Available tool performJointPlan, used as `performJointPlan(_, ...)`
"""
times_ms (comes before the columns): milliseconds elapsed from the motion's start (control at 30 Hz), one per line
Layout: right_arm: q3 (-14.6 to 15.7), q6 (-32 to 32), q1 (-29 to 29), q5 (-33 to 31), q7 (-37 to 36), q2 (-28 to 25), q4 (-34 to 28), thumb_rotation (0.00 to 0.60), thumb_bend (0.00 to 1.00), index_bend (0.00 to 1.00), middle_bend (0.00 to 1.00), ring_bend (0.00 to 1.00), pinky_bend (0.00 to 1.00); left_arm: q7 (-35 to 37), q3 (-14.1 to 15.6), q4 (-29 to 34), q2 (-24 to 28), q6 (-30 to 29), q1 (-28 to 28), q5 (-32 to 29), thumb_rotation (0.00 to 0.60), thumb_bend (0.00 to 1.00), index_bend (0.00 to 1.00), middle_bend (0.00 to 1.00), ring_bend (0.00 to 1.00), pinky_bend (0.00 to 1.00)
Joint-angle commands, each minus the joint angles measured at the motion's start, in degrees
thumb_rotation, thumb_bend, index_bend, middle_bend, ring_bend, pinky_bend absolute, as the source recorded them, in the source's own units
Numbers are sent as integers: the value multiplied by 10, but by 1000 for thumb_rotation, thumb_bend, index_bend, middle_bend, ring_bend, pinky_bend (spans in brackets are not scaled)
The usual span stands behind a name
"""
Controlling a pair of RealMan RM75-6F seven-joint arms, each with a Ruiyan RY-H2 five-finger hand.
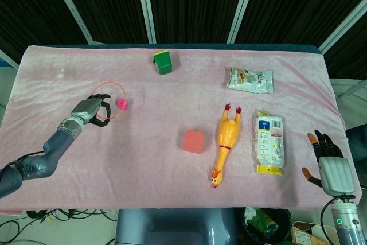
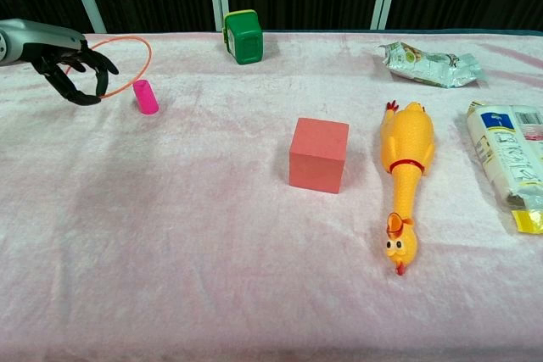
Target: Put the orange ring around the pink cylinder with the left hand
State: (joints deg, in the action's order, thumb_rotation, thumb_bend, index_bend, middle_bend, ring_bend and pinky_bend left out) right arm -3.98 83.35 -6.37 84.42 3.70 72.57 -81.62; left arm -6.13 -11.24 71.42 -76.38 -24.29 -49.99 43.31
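My left hand [image 1: 90,109] [image 2: 75,64] holds the thin orange ring [image 1: 114,87] [image 2: 134,47] above the pink cloth, just left of the small pink cylinder [image 1: 122,104] [image 2: 145,97]. The ring hangs tilted in the air, its far side reaching over the cylinder in the head view. The cylinder stands upright on the cloth. My right hand [image 1: 330,163] hovers at the table's right front corner, fingers spread, holding nothing; the chest view does not show it.
A pink cube [image 1: 193,140] [image 2: 319,154] sits mid-table beside a yellow rubber chicken [image 1: 226,142] [image 2: 405,180]. A green cup [image 1: 163,62] [image 2: 243,36] lies at the back. A snack bag [image 1: 250,80] [image 2: 428,64] and a white packet [image 1: 269,143] [image 2: 511,158] lie to the right.
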Motion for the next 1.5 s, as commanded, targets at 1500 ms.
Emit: performJointPlan(1500, -4, 2, 3, -3, -2, -5, -8, 600, 179, 0, 0, 0, 183, -12, 82, 132, 88, -177, -9, 34, 600, 314, 430, 62, 0, 0)
